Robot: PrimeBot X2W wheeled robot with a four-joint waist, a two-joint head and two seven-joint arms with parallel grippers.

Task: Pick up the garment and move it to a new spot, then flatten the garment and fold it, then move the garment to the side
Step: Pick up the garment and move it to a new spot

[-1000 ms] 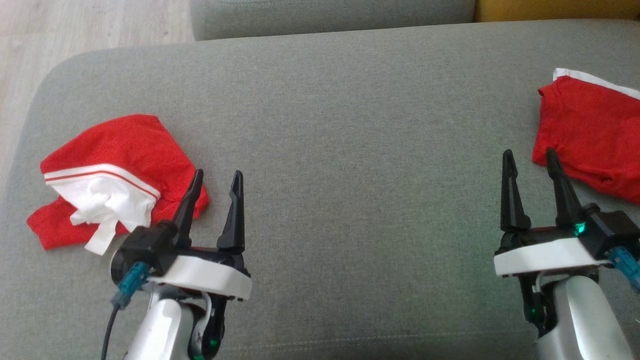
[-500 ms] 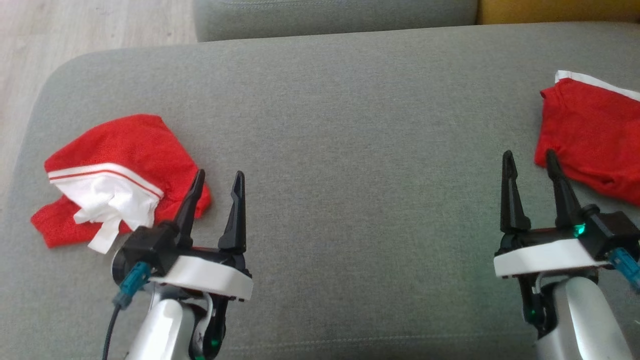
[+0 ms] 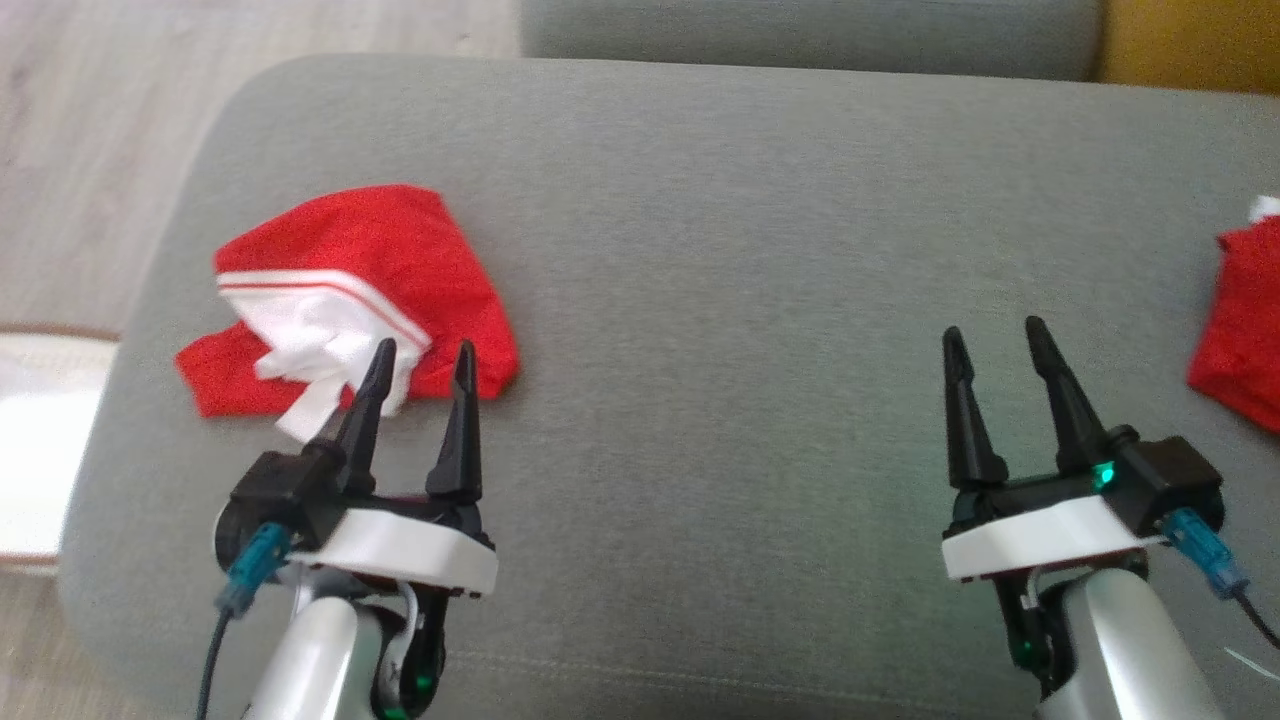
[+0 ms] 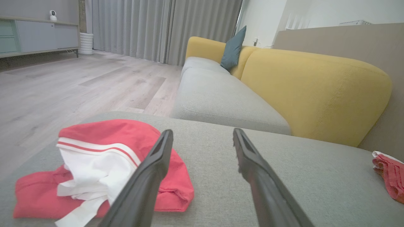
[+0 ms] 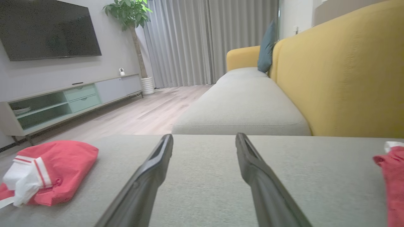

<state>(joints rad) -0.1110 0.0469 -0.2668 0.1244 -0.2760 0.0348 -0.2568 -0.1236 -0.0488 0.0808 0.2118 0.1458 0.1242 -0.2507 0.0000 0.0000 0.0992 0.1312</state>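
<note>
You have the crumpled red fabric garment with the white striped band (image 3: 400,250) lying loose near the left end of the long grey upholstered seat (image 3: 720,220). Your left gripper (image 3: 425,347) hangs over the seat's front left part, its dark fingers spread wide and empty, tips at the garment's near edge. Your right gripper (image 3: 994,328) hangs over the seat's front right part, equally wide and empty. A second red cloth (image 3: 1240,330) lies at the seat's right end.
</note>
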